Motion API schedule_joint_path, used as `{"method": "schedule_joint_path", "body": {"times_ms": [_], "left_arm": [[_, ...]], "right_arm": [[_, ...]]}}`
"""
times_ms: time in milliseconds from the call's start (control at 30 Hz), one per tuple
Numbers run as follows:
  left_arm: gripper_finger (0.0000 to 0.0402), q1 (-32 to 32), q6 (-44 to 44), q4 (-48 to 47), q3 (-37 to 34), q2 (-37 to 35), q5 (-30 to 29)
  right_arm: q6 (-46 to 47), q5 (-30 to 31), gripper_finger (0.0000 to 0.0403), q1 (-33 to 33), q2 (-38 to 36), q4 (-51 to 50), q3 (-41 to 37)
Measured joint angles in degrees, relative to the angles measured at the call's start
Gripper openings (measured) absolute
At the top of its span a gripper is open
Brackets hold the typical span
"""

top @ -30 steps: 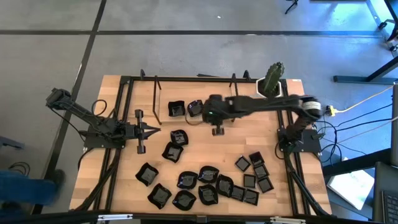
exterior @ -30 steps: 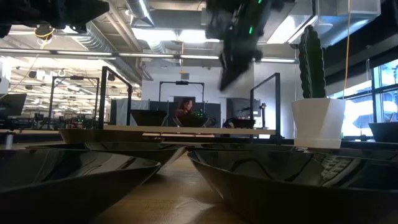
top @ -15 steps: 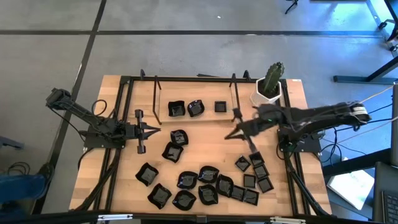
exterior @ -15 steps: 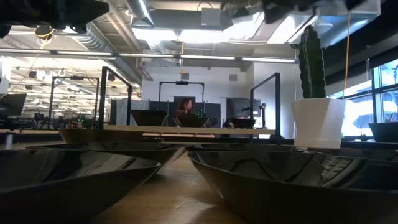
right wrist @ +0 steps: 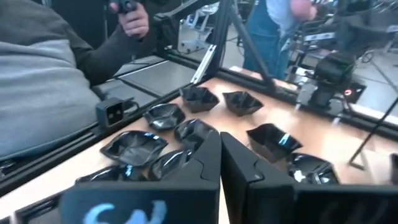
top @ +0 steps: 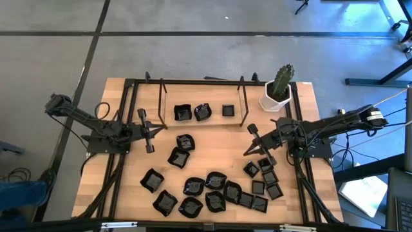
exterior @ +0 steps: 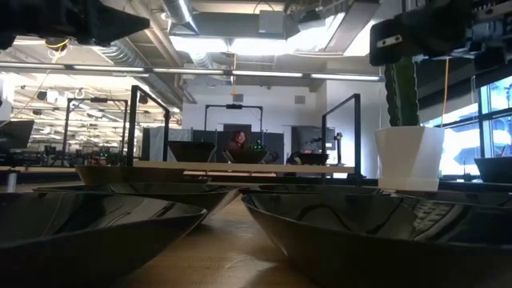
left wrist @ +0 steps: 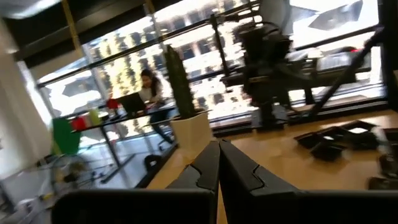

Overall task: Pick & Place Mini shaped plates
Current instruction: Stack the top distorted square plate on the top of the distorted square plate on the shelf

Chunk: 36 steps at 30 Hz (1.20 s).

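Many mini shaped plates, tiny glossy black dishes, lie on the wooden table. Three sit in a far row. Several wavy ones are scattered near the middle and show in the right wrist view. Several square ones lie at the near right. My left gripper hovers shut at the table's left, pointing right, with nothing in it. My right gripper hovers shut at the right, pointing left above the square plates, also with nothing in it.
A white pot with a green cactus stands at the far right corner. Black frame rails run along the table's left and right sides, with uprights beside the far row. A person in a grey sleeve is at the table's near side.
My right gripper has drawn back from the far row toward the table's right edge and risen a little, tipping from pointing down to level. A small square plate now lies in the far row where it was. My left gripper has swung slightly toward the far edge.
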Motion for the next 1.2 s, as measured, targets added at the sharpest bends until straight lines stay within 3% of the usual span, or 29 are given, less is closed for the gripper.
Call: {"method": "schedule_joint_path", "body": {"times_ms": [133, 333, 400, 467, 633, 733, 833, 1067, 1200], "left_arm": [[0.0004, 1.2, -3.8, -0.2, 0.0, 0.0, -2.0], [0.0006, 1.0, -8.6, 0.0, 0.0, 0.0, 3.8], [0.0003, 0.6, -11.5, -0.8, 1.1, 0.0, 1.2], [0.0002, -0.4, -15.1, -5.0, 3.0, 0.1, -2.0], [0.0002, -4.4, -24.6, -17.7, 9.6, 5.5, -3.6], [0.0003, -7.3, -26.7, -22.5, 17.3, 12.8, -5.0], [0.0005, -9.5, -29.1, -34.5, 28.1, 21.8, -5.1], [0.0006, -12.2, -43.5, -79.4, 62.3, 44.6, 1.1], [0.0016, -12.1, -47.5, -99.0, 78.4, 57.0, 2.5]], "right_arm": [[1.6, -0.7, 0.0004, 0.0, 0.0, 0.7, -0.4], [-3.0, -0.6, 0.0004, -0.6, 0.0, -3.1, -0.4], [-3.4, -0.6, 0.0004, -1.4, 0.0, -2.5, -0.1], [-3.2, -0.6, 0.0004, -2.1, -0.1, -2.4, 0.9], [-3.6, -0.6, 0.0004, -2.9, -0.1, -3.0, 1.3], [-3.2, -0.6, 0.0005, -2.9, -0.1, -4.5, 1.3], [-2.7, -0.6, 0.0005, -2.9, -0.1, -6.3, 1.3], [-0.8, -0.6, 0.0005, -2.9, -0.1, -5.8, 1.3], [-0.5, -0.6, 0.0005, -2.9, -0.1, -5.7, 1.3]]}}
